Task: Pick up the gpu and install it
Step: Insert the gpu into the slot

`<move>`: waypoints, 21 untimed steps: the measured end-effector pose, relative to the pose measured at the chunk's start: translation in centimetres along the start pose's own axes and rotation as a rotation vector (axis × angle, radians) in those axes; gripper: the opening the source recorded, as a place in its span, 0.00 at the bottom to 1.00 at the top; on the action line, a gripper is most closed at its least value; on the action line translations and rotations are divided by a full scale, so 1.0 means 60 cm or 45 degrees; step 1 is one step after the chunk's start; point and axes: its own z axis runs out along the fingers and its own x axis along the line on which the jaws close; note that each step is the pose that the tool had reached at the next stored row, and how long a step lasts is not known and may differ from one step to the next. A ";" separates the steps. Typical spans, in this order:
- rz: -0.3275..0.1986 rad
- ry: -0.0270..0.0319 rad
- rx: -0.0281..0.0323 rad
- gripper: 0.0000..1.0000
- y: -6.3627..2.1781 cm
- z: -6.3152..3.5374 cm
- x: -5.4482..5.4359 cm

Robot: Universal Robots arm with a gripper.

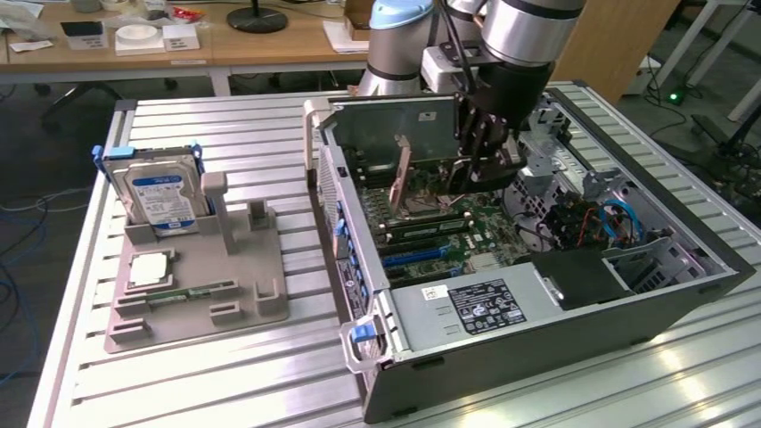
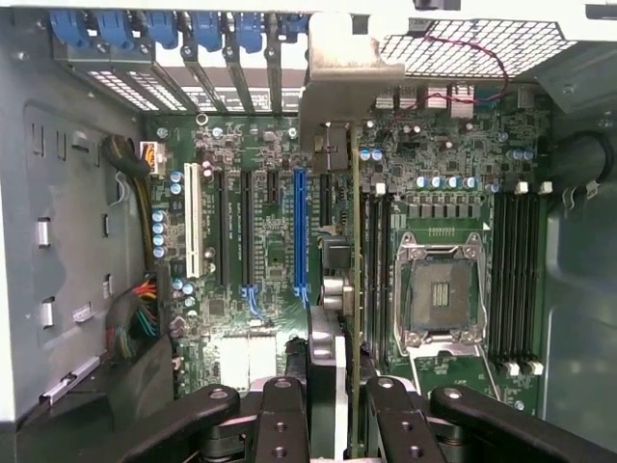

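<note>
Directly around the pincer (image 1: pixel 482 174) rise the walls of an open computer case (image 1: pixel 571 348), lying on its side. The pincer is clenched on the gpu (image 1: pixel 393 129), which it holds upright on its long edge with the silver bracket at the end farthest from the arm. Below the pincer lies the green motherboard (image 2: pixel 270 241). In the wrist view the card's thin edge (image 2: pixel 354 241) runs just beside a long blue slot (image 2: pixel 299 231), with the empty processor socket (image 2: pixel 439 289) on its other side. Whether the card touches the board I cannot tell. A row of blue latches (image 2: pixel 154 29) lines the case wall past the bracket, and a bundle of coloured wires (image 2: pixel 135 318) sits off to one side. A labelled power supply (image 1: pixel 470 308) fills the case's near end. Well apart from the pincer, towards the exterior view's left, a grey holder (image 1: pixel 238 267) carries a hard drive (image 1: pixel 160 198) standing on end and a small green memory stick (image 1: pixel 178 294). Everything rests on a ribbed aluminium tabletop (image 1: pixel 214 374). Beyond the arm stand wooden desks (image 1: pixel 262 49).
</note>
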 end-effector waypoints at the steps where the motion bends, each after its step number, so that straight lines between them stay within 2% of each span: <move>1: 0.000 0.0003 -0.0002 0.28 0.000 0.000 0.001; 7: 0.000 -0.0001 0.0010 0.28 0.003 0.004 0.006; 9: -0.001 -0.0003 0.0069 0.28 0.004 0.005 0.006; 11: -0.005 -0.0037 0.0175 0.28 0.007 0.006 0.006; 12: -0.008 -0.0049 0.0203 0.28 0.008 0.007 0.006; 21: -0.010 -0.0065 0.0209 0.28 0.010 0.010 0.015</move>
